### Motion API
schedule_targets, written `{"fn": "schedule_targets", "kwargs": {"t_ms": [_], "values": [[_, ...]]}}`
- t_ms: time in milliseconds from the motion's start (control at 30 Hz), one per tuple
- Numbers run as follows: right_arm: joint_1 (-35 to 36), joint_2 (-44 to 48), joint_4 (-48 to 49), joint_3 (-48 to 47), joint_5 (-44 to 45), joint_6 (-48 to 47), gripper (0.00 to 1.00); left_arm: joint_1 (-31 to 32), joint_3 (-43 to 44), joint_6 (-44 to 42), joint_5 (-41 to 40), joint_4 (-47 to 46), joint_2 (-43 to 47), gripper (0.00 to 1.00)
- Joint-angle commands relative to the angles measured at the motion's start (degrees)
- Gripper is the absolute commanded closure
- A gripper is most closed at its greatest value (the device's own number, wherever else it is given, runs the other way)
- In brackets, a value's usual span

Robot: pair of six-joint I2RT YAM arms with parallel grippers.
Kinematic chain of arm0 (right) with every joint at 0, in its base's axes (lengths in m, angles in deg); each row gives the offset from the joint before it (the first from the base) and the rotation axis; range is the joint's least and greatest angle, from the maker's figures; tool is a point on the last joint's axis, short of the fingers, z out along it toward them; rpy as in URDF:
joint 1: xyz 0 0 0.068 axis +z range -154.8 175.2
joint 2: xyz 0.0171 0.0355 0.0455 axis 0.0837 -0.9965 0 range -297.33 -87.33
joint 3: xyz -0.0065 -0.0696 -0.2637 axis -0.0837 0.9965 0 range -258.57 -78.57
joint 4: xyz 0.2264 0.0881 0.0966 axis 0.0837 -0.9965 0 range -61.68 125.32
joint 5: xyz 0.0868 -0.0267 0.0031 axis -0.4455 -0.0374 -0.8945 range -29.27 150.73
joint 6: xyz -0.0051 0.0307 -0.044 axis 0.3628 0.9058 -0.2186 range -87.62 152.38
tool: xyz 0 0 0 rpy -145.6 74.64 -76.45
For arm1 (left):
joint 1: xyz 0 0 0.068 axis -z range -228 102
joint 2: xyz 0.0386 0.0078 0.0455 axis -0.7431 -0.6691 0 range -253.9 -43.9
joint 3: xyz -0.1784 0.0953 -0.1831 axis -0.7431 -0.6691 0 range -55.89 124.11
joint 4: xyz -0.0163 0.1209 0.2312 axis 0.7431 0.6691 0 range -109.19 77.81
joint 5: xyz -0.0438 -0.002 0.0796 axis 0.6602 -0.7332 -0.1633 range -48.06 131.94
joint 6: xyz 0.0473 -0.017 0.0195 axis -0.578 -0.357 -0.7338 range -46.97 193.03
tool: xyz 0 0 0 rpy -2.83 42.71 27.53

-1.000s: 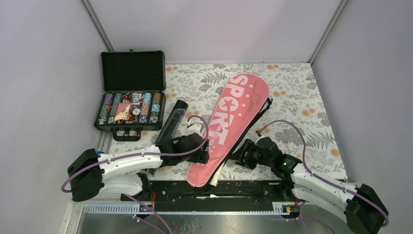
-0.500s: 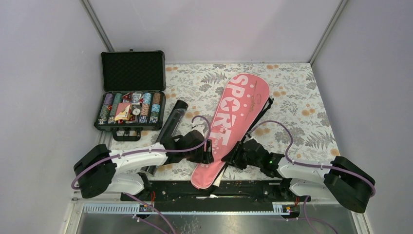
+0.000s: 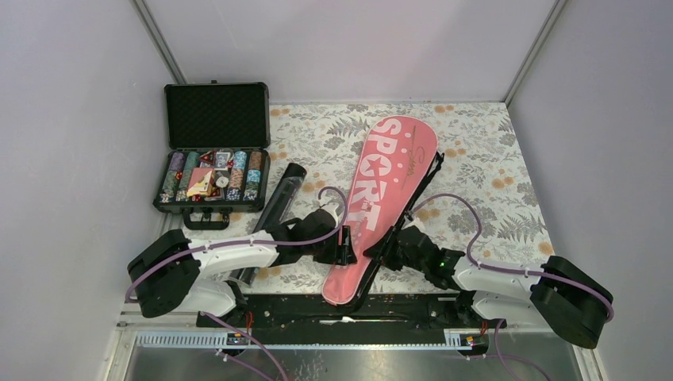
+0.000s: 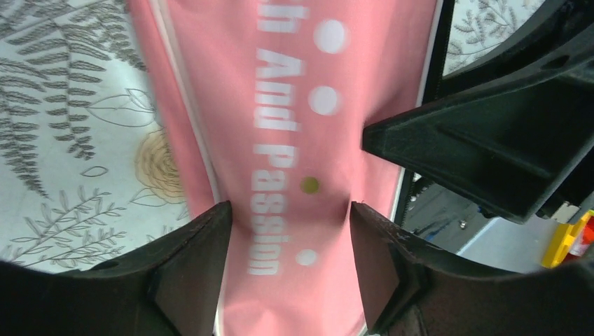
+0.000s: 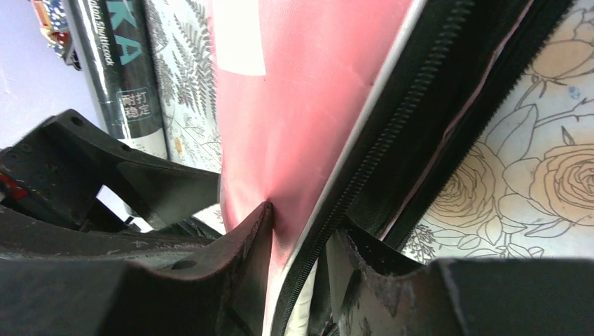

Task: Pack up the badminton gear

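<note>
One pink racket bag point(image 3: 386, 193), white "SPORT" lettering, black zip; one black tube point(image 3: 279, 202). Right gripper point(image 5: 305, 220) pinches the zip edge; left gripper point(image 4: 288, 210) straddles the bag, grip unclear.

i saw the open black case point(image 3: 216, 115) of coloured poker chips point(image 3: 213, 181) well beyond the left fingers point(image 3: 346, 240), off to their left, on the floral tablecloth point(image 3: 492, 159).

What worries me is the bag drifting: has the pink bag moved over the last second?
Yes. The pink bag has swung: its near end slid right, away from the black tube, which stayed put, while its far end barely shifted.
</note>
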Motion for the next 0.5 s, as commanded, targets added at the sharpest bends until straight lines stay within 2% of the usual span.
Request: {"fn": "schedule_targets", "kwargs": {"t_ms": [0, 100, 200, 367, 467], "values": [[0.3, 2.3, 5.3, -0.8, 4.7, -0.9, 0.64, 0.6, 2.1, 2.0, 4.5, -5.3, 2.4, 0.37], [0.3, 1.6, 8.7, 0.4, 4.0, -0.2, 0.71, 0.6, 2.3, 1.0, 1.2, -2.6, 4.8, 0.37], [0.3, 0.2, 11.2, 0.8, 3.0, 1.1, 0.72, 0.7, 2.0, 0.7, 0.8, -2.1, 6.2, 0.37], [0.3, -3.0, 13.6, 0.1, 1.2, 1.4, 0.55, 1.3, 1.5, 0.6, -0.6, -0.3, 7.0, 0.37], [0.3, -3.6, 14.5, 0.4, 1.1, 1.6, 0.59, 1.6, 1.0, 0.2, -1.1, 0.2, 7.3, 0.37]]}}
